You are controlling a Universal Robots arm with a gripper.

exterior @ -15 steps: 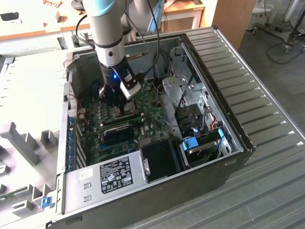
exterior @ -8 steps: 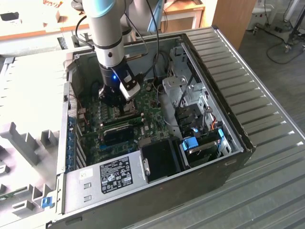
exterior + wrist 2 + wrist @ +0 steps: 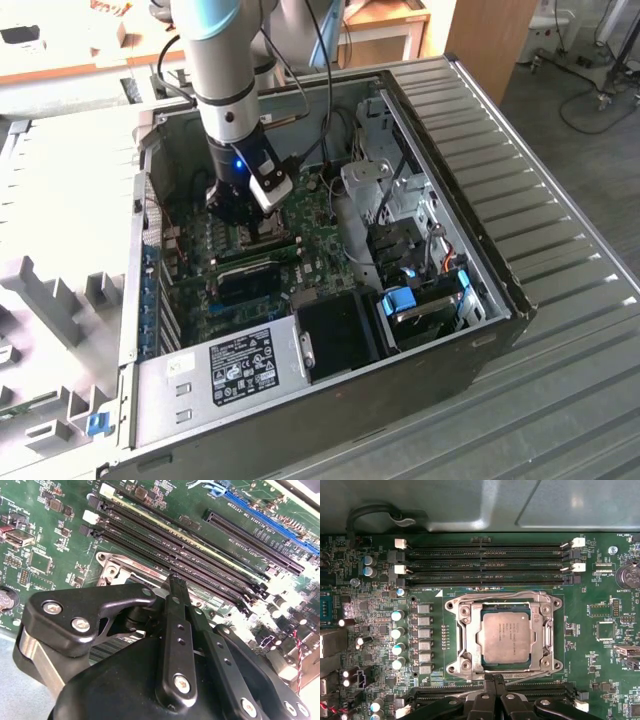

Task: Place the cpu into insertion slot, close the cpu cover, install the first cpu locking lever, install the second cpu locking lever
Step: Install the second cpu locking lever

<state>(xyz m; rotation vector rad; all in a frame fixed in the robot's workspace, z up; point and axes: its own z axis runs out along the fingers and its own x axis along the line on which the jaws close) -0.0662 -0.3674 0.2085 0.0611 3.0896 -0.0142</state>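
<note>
At six o'clock of the slot [image 3: 504, 636], my gripper [image 3: 493, 680] hangs clenched, empty; the chip [image 3: 509, 637] sits seated under the cover [image 3: 546, 630], so press squarely.

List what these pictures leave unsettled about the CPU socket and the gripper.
- Insertion slot, exterior view: hidden under the gripper.
- Gripper fingertips, first wrist view: whether they touch the cpu cover edge or a lever is unclear.
- Cpu: lies inside the frame; latching cannot be judged.

Grey ribbed table [image 3: 560, 150], wooden desk [image 3: 395, 20] behind, grey floor [image 3: 590, 60].
</note>
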